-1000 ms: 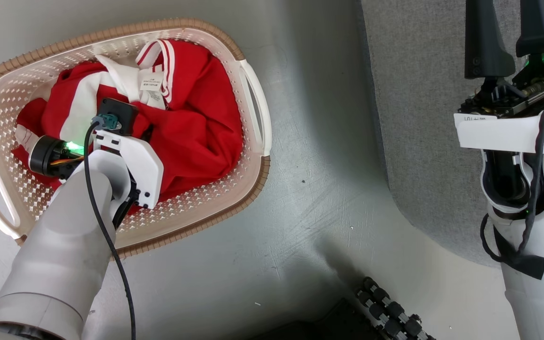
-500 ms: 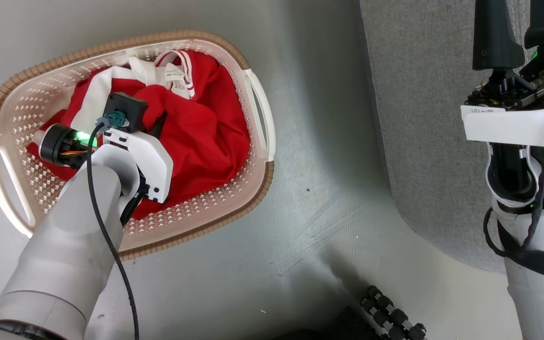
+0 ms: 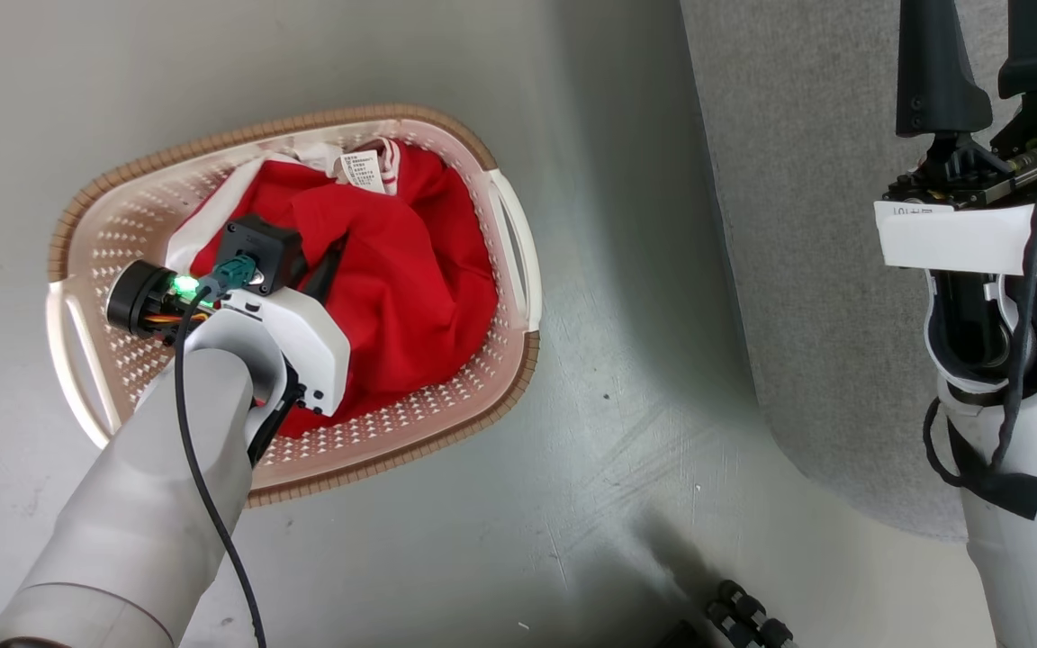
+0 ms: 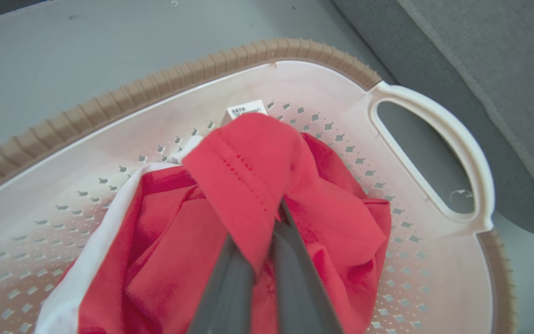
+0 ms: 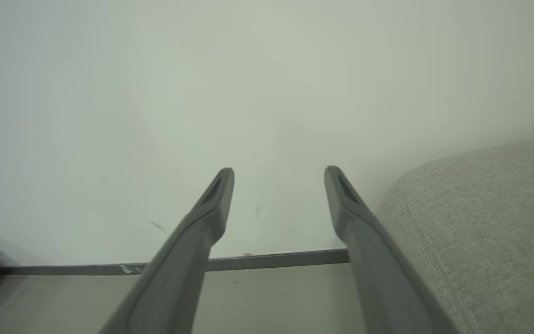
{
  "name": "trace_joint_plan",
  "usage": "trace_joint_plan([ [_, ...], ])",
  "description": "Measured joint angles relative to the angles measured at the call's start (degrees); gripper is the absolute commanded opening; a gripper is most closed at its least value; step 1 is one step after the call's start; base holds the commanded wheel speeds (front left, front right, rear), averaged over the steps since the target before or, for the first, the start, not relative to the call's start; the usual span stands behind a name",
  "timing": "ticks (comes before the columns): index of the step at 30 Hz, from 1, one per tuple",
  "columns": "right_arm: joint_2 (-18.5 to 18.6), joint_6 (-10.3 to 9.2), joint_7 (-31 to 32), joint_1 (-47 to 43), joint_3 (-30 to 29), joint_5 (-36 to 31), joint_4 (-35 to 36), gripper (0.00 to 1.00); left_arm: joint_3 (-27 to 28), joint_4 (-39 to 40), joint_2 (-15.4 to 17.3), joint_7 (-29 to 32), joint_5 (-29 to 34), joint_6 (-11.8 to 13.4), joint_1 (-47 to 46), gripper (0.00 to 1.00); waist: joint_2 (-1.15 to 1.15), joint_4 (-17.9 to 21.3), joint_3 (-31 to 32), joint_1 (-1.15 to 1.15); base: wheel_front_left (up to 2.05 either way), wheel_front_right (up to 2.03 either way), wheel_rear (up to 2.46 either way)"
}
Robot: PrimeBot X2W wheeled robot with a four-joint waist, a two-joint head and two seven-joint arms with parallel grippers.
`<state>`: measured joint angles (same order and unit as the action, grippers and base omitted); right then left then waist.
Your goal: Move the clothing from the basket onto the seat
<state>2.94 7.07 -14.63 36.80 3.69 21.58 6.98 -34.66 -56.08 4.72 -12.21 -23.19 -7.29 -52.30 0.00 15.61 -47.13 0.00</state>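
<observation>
Bright red clothing (image 3: 410,270) with white trim; cream perforated basket (image 3: 446,409), brown ribbed rim — seat (image 3: 798,180) grey, seemingly woven.

A: What've we got in the basket (image 3: 302,121)?
B: The clothing (image 3: 419,288), plus our L gripper (image 4: 270,241). The seat (image 3: 798,225) lies right of the basket, floor (image 3: 626,405) btwn; R gripper (image 3: 987,54) well right too.

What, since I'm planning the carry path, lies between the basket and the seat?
Only a bare strip of grey floor separates the basket from the seat, as the head view shows.
</observation>
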Motion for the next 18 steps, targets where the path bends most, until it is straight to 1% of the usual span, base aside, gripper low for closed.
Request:
trace_joint_plan([
  [10,0.09,0.0,-0.01,-0.37,-0.19,-0.76,-1.63,1.0,-1.36,3.33,0.02,-1.51,-3.02,0.0,2.86,0.0,0.0,-1.83,5.08,0.0,0.0,0.0,0.0],
  [18,0.96,0.0,-0.01,-2.65,0.03,-1.1,-2.88,1.0,-2.75,6.09,0.31,-1.99,-4.54,0.0,5.36,0.0,0.0,-3.39,9.67,0.0,0.0,0.0,0.0],
])
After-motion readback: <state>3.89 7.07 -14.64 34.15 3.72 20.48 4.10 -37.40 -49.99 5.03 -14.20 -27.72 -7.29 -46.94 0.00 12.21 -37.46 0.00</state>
